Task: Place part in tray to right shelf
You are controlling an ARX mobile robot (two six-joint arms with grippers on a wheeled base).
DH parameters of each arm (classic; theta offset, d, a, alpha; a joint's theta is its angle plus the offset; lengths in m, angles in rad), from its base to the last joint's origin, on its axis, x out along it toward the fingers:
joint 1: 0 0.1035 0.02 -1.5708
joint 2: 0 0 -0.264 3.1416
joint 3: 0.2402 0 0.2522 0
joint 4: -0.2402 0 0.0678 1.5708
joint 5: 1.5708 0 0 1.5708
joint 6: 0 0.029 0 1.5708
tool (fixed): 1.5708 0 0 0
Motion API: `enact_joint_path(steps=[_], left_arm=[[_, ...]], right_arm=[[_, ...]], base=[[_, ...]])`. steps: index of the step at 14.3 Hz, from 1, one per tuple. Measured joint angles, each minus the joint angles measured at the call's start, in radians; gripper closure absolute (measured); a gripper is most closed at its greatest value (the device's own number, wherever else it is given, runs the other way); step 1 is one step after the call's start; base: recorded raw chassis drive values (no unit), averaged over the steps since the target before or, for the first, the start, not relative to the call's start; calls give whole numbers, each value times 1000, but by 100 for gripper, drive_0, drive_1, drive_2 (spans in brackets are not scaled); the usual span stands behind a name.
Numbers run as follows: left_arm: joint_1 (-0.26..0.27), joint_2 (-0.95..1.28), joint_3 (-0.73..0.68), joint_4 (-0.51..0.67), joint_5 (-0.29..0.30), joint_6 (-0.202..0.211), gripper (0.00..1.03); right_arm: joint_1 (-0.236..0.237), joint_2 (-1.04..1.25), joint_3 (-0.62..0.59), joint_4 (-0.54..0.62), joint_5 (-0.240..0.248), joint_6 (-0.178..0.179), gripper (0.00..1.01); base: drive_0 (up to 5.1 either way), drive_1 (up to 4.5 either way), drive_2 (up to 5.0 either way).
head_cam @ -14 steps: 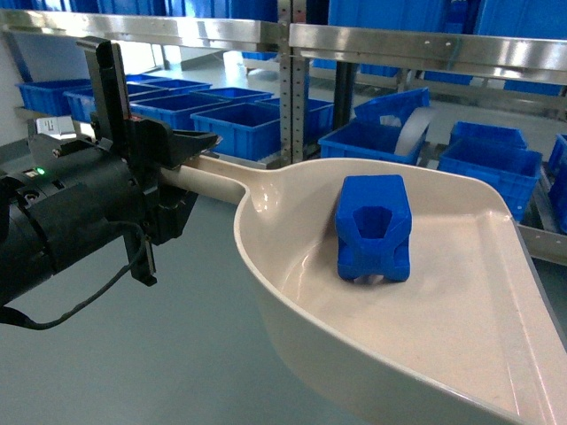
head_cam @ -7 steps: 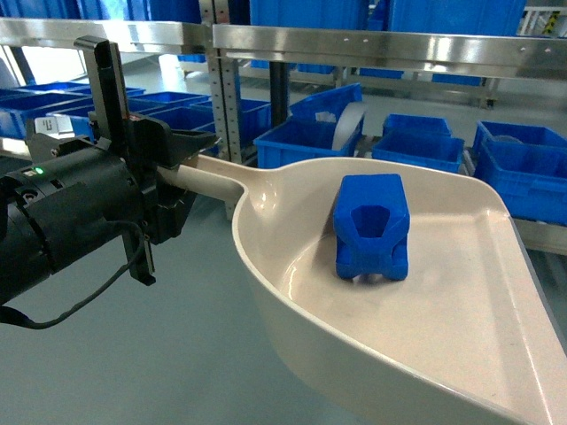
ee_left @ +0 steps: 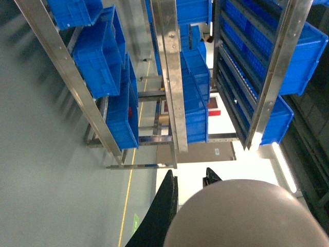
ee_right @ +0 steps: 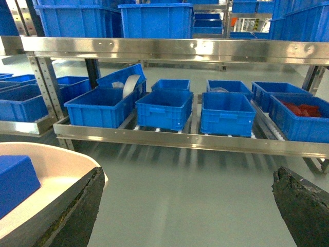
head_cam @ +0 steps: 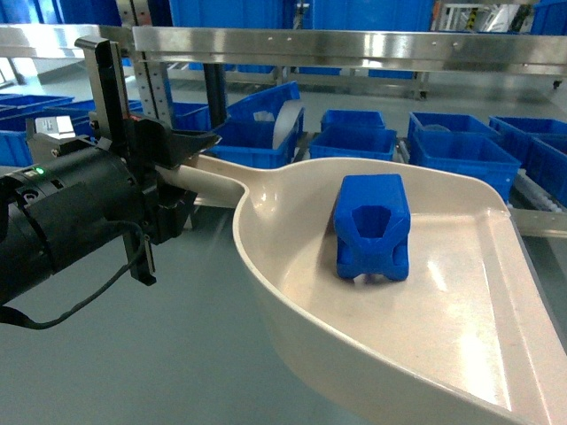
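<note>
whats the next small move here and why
Probably keep carrying the tray level toward the shelf ahead. The part sits loose in the tray, the left hand is clamped on its handle, and floor separates the tray from the shelf's front rail, so tipping now would likely drop the part short.

Smooth grey-green floor [ee_right: 205, 180], yellow floor line [ee_left: 129, 190], bright overhead light

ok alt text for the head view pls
A blue part sits upright in a cream tray, which the left gripper holds by its handle over a grey floor. Behind runs a steel shelf with blue crates on its lower level.
</note>
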Motion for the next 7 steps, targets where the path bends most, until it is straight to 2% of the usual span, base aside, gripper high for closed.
enact_joint_path(steps=[7], left_arm=[[0,0,0,0,0,0,91]], right_arm=[[0,0,0,0,0,0,3]], base=[[-152,-152,-152]])
